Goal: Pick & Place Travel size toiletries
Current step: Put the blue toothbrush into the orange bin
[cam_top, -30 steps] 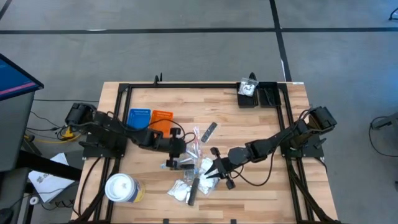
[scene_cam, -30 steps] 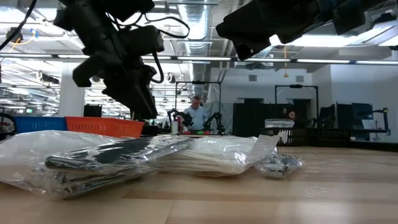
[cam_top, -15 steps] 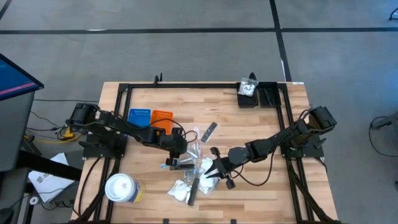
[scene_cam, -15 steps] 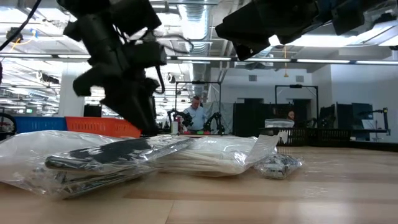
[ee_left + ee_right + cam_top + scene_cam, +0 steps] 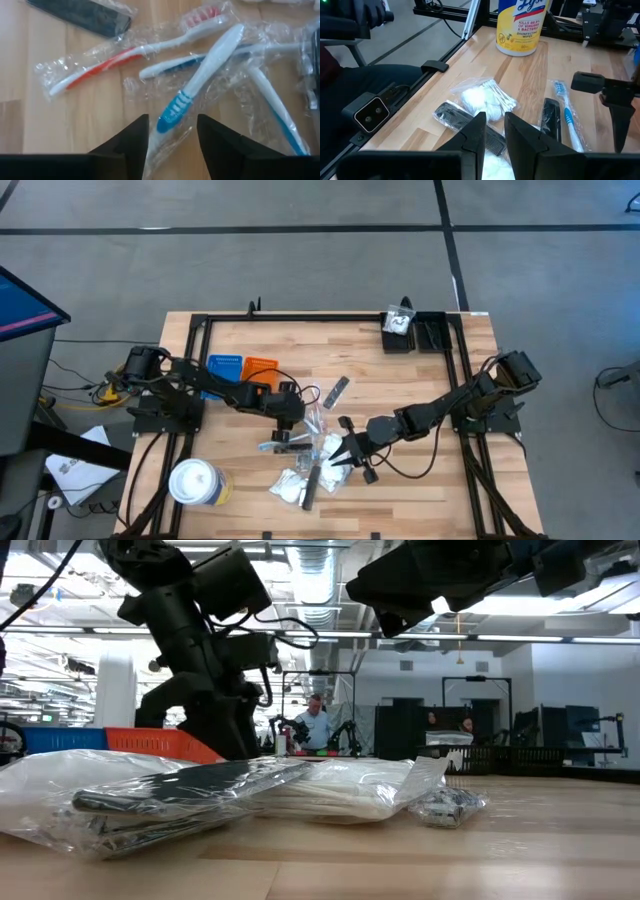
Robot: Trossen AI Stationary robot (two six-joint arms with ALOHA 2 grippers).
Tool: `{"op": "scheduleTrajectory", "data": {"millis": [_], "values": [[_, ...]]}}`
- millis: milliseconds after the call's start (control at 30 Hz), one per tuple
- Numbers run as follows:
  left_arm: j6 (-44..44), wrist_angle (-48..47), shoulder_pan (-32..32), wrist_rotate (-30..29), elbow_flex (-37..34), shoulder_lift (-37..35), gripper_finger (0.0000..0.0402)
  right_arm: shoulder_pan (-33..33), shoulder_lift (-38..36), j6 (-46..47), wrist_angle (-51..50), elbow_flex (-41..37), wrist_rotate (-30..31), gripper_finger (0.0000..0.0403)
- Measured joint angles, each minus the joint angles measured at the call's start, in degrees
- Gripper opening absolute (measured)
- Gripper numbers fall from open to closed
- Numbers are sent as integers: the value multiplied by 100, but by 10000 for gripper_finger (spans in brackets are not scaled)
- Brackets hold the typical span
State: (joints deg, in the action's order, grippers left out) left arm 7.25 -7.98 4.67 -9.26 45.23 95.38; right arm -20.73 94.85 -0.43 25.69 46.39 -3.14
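Note:
A pile of travel size toiletries point(image 5: 312, 452) lies mid-table: clear packets with white cotton swabs point(image 5: 487, 100), dark combs point(image 5: 455, 115) and wrapped toothbrushes. My left gripper point(image 5: 285, 437) is open and low over the pile's left side. In its wrist view its fingers point(image 5: 172, 145) stand on either side of the end of a blue-and-white toothbrush's packet point(image 5: 207, 67), which lies on the table beside a red toothbrush point(image 5: 125, 54). I cannot tell whether the fingers touch it. My right gripper point(image 5: 337, 460) hovers over the pile's right side, its fingers point(image 5: 495, 132) a narrow gap apart with nothing between them.
A big white lidded cup with a yellow label point(image 5: 195, 482) stands at the near left. Blue point(image 5: 225, 367) and orange point(image 5: 262, 367) ribbed trays lie behind the left arm. A black bin point(image 5: 410, 332) with a packet in it stands at the far right. A dark comb point(image 5: 337, 388) lies apart.
My left gripper has gone down toward the toothbrushes at the pile's left side and now points more steeply down. The pile has not moved.

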Motion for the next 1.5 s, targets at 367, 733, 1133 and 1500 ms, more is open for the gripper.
{"op": "scheduleTrajectory", "data": {"millis": [367,733,1133,1500], "values": [[2,31,-64,195,-2,48,145,-2,0,2,0,1,0,65],[-25,187,-64,287,26,450,133,-2,0,44,0,0,0,65],[-938,139,-64,-164,-9,-371,15,-2,0,44,-9,0,0,65],[-2213,-9,-66,-1416,-4,-1812,10,0,0,46,-11,0,0,65]]}}
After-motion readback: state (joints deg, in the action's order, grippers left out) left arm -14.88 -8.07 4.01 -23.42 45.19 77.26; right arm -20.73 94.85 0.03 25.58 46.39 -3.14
